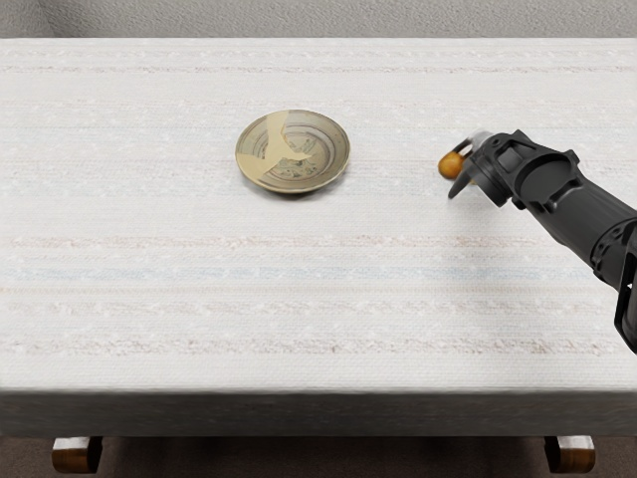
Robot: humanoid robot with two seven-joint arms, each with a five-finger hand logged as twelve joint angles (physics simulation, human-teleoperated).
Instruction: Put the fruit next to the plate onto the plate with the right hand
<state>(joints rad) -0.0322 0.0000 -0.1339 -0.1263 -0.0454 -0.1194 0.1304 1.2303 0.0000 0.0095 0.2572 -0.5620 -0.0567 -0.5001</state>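
A small orange fruit (452, 165) is to the right of the plate, about a plate's width away from it. My right hand (466, 165) comes in from the right edge on a black arm and is at the fruit. One finger curls over the top of the fruit and the thumb sits below it, so only the fruit's left side shows. The plate (325, 164) is a round, olive and beige patterned dish, left of centre on the far half of the table, with nothing on it. No left arm is visible.
The pale striped table (299, 299) fills the view. Its front edge runs along the bottom and its back edge along the top.
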